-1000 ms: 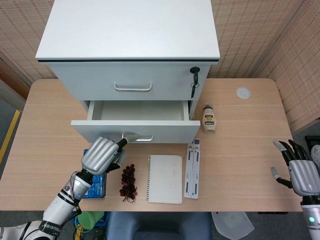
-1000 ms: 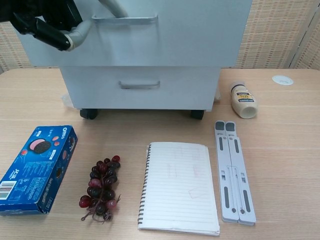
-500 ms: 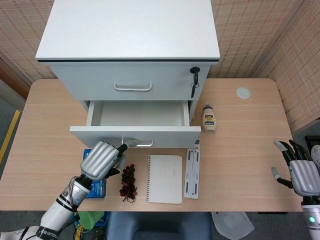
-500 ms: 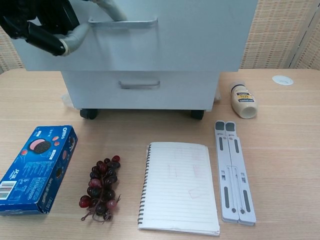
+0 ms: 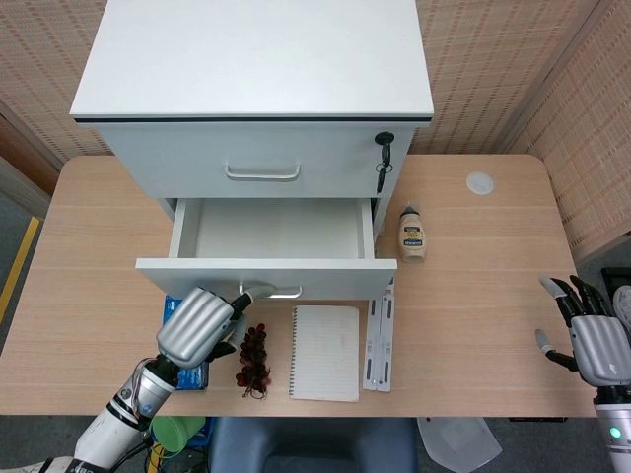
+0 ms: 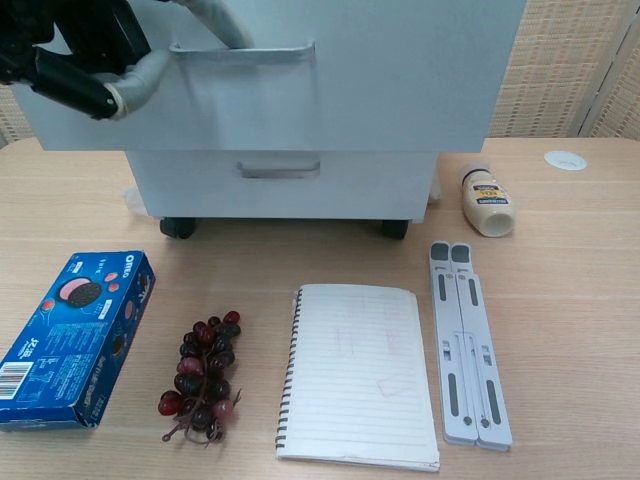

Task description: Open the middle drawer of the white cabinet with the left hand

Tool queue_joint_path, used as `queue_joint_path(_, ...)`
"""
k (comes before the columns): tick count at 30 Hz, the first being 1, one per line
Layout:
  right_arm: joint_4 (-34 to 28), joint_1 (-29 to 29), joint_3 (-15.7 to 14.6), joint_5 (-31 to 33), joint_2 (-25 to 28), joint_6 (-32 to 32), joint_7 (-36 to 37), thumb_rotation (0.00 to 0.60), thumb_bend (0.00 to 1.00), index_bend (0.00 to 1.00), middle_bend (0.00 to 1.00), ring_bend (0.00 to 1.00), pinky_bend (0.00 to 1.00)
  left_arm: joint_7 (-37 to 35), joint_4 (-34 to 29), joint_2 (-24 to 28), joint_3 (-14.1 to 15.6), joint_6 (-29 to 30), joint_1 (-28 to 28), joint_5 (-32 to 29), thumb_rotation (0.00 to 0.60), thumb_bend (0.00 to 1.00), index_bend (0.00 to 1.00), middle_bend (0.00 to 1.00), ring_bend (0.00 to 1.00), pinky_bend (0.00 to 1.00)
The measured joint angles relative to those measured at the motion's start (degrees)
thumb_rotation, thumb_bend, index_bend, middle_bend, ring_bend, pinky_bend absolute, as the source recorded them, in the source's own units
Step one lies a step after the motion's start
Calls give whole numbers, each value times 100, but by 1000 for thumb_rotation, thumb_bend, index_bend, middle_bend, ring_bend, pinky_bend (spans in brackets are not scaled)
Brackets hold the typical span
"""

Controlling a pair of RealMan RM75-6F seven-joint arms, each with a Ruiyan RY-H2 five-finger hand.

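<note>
cabinet: the white cabinet (image 5: 251,59) sits at the upper middle of the head view on the wooden surface (image 5: 473,296); the chest view only gets its lower front, top cut off by the frame edge.
middle drawer: the middle drawer (image 5: 266,278) is pulled out, so you can look down into its bare white inside. In the chest view its front panel fills the top of the frame.
handle: the drawer handle (image 6: 240,52) is a thin metal bar. Its left end is covered by fingers.
left robot hand: the left robot hand (image 5: 197,325) is at lower left in the head view, fingers hooked over the handle's left end, so it's gripping it. From above you mostly see the silver back of the hand; the grey fingertips show at the handle, in front of the drawer front. In the chest view it's a dark shape at the upper left, partly cut off.
right robot hand: the right robot hand (image 5: 592,340) is at the far right edge of the head view, fingers spread, holding nothing, partly cropped.
hidden stuff: the cookie box (image 6: 75,335) and grapes (image 6: 205,375) are clear in the chest view, but in the head view the box is mostly behind the left robot hand.
rest: notebook (image 6: 360,375), folded stand (image 6: 465,340) and small bottle (image 6: 487,200) lie in front of and to the right of the cabinet. The bottle label is too small to read.
</note>
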Motion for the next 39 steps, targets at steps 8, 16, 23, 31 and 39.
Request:
queue_joint_path(8,12,-13,-6,-1,-8,13,1,600,334,105,139,27,82,50,-130,46,82,31,111,162,600,682,230,898,943,1000)
queue_joint_path(16,22,-23,-6,-1,-12,26,11,600,334,104,139,28,82,75,-218,73,151,70,228,414,600,683,230,886,924,1000)
queue_joint_path(23,26,-29,-8,12,-12,16,16,600,334,105,138,27,82,-136,-100,22,131,290,383,864,600,682,266,818,829,1000)
queue_joint_path(31,45,-26,-2,43,-22,-12,25,600,334,104,139,27,82,-410,38,72,303,596,728,1601,600,682,522,774,790,1000)
queue_joint_path(39,65,-28,7,95,-30,-45,27,600,334,105,139,27,82,-504,276,50,392,887,1053,2018,600,683,742,844,846,1000)
